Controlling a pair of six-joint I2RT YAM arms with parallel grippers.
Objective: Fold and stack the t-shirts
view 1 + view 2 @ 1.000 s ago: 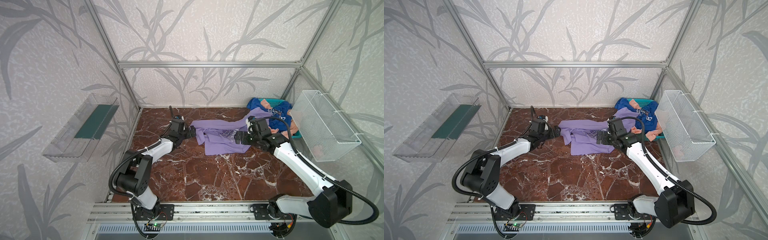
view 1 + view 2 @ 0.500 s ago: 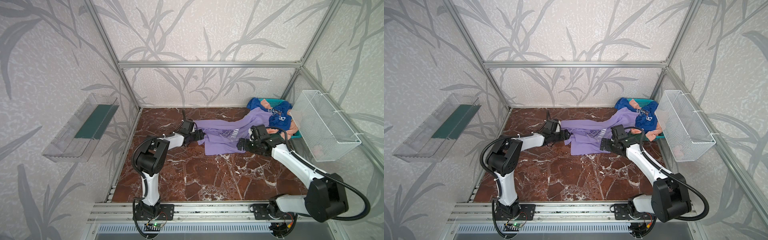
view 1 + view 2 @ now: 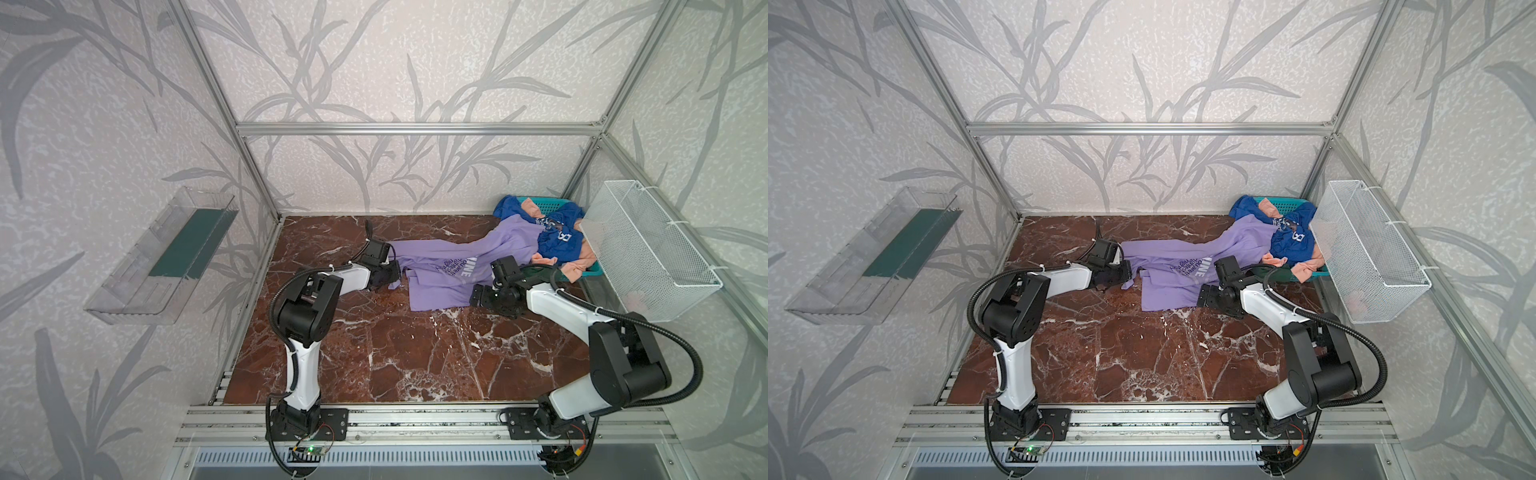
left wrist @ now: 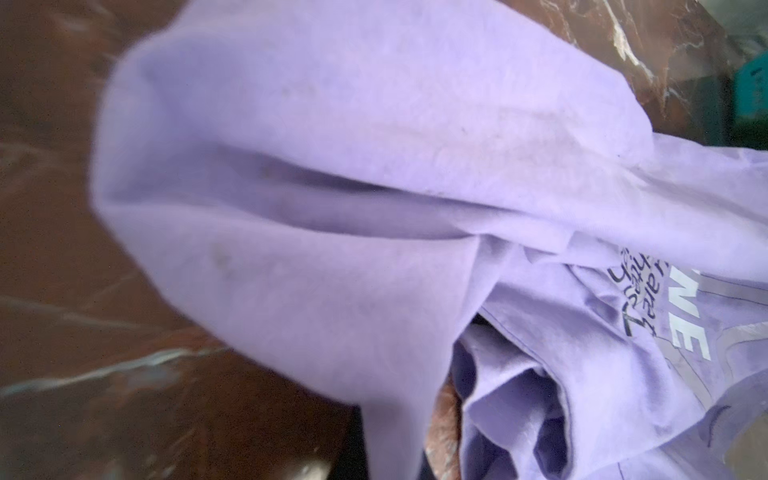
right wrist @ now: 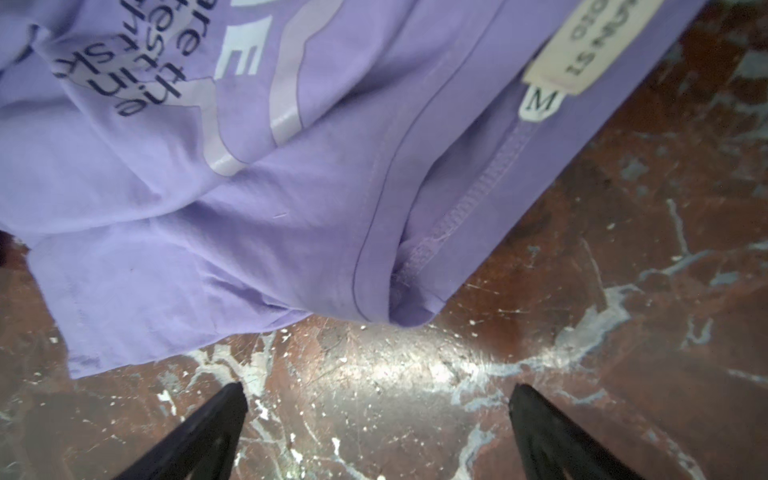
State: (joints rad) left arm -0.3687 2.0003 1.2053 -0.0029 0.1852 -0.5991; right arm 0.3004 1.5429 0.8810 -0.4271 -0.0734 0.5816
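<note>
- A brown marble table [image 3: 395, 353] fills the floor of a walled booth. Two robot arms are mounted at its near edge.
- A white wire basket [image 3: 648, 249] hangs on the right wall. A clear plastic tray [image 3: 166, 257] with a dark green strip inside hangs on the left wall.
- A lavender t-shirt [image 3: 440, 274] lies rumpled across the far half of the table. One end reaches a teal basket [image 3: 540, 202] in the far right corner.
- At that basket, a royal blue t-shirt [image 3: 559, 245] is tangled with a peach t-shirt [image 3: 577, 268]. Its white print is too small to read.
- A dark green t-shirt [image 3: 540, 272] peeks out just beside them.
- The left gripper [image 3: 392, 277] sits at the lavender t-shirt's left edge with its jaws closed. Its fingers are buried in cloth, so it appears to be pinching the fabric there.
- The right gripper [image 5: 374, 415] is low over bare marble, near the neckline of the lavender t-shirt. Its jaws are spread wide and hold nothing.
- The shirt's chest print [image 5: 241, 54] shows large white letters "NE" and dark script reading "are the".
- Inside the collar, a cream brand label [image 5: 590, 45] is only partly in view.
- A small white size tag [image 5: 540, 102] touching that label reads "M".
</note>
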